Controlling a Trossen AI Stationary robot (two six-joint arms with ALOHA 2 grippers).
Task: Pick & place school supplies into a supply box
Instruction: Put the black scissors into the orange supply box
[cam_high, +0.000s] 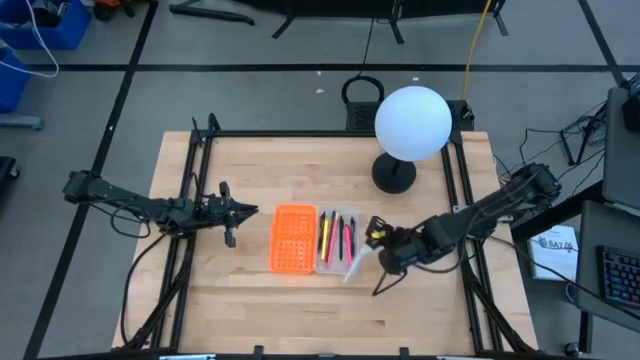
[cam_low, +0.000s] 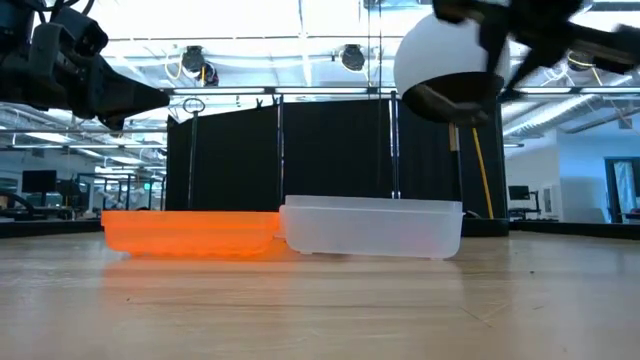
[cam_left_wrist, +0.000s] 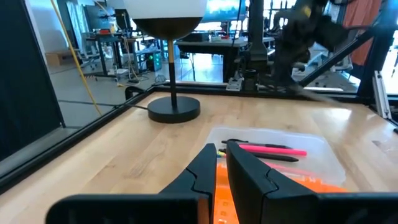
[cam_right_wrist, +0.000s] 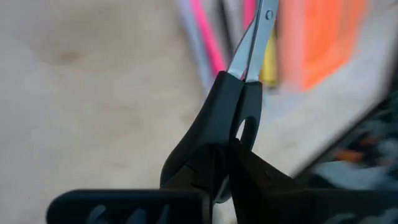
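The supply box lies mid-table: its clear tray (cam_high: 338, 241) (cam_low: 372, 228) is joined to the orange perforated lid (cam_high: 293, 238) (cam_low: 190, 232) on its left. Pink, yellow and dark pens (cam_high: 337, 235) (cam_left_wrist: 273, 151) lie inside the tray. My right gripper (cam_high: 384, 237) (cam_right_wrist: 227, 155) hovers just right of the tray's near corner, shut on the scissors (cam_right_wrist: 239, 93). Their silver blades (cam_high: 354, 266) (cam_right_wrist: 252, 43) point toward the tray. My left gripper (cam_high: 240, 212) (cam_left_wrist: 221, 171) waits left of the orange lid, slightly open and holding nothing. My right gripper pinches the scissors by their black handles (cam_right_wrist: 231, 115) between its two fingers. The closed blades stick straight out ahead of the fingers, slanting toward the tray. The scissors appear lifted clear of the table, since the low view shows nothing of them on the wood.
A lamp with a white globe (cam_high: 412, 122) and a black base (cam_high: 394, 174) stands near the far edge, behind the tray. Black frame rails (cam_high: 190, 200) run along the table's left and right sides. Bare wood (cam_high: 300, 310) lies near the front edge.
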